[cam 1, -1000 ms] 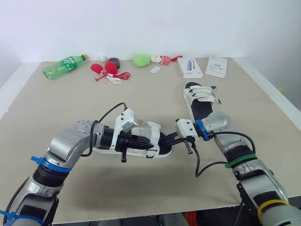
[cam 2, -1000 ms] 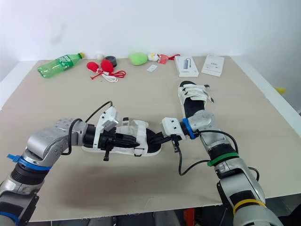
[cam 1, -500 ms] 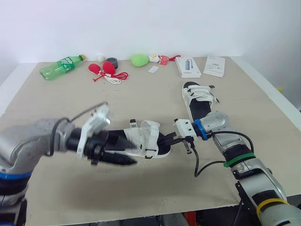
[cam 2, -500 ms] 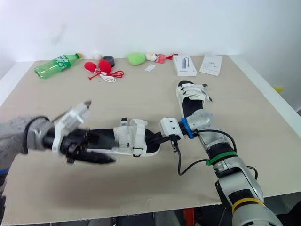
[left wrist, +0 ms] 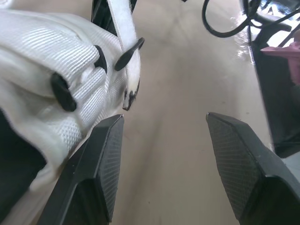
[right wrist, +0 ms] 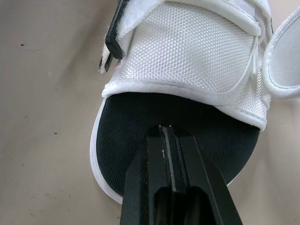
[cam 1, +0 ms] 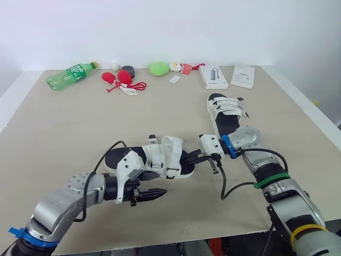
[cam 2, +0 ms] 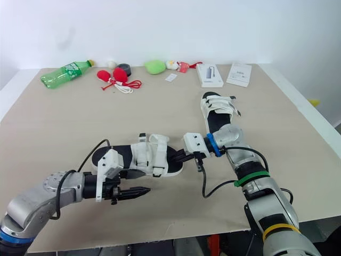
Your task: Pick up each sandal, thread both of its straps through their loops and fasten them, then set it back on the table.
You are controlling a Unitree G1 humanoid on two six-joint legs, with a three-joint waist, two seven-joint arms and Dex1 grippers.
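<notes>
- Near sandal (cam 1: pixel 154 160) lies flat at mid-counter, toward the front, with the far sandal (cam 1: pixel 226 112) well apart behind it on the right.
- Far sandal: both straps look laid across and closed, so count it done, as a judgement.
- Near sandal: one strap (cam 1: pixel 171 142) stands up in a loose arch and its end hangs free at the side. Treat the threading and fastening here as unfinished.
- Left end effector (cam 1: pixel 157 193): fingers about half open, holding nothing, low over the counter (cam 1: pixel 64 133) just in front of the near sandal's strap side.
- Right end effector (cam 1: pixel 193 158): fingers closed together with their tips over the black footbed at the sandal's open end. You cannot tell if it presses down or just hovers.
- Room: bare counter lies left of the near sandal. The front edge is close under your left arm, so keep any lift inward.
- The bottle (cam 1: pixel 72 74) and boxes (cam 1: pixel 214 76) sit along the far edge, clear of the work.
</notes>
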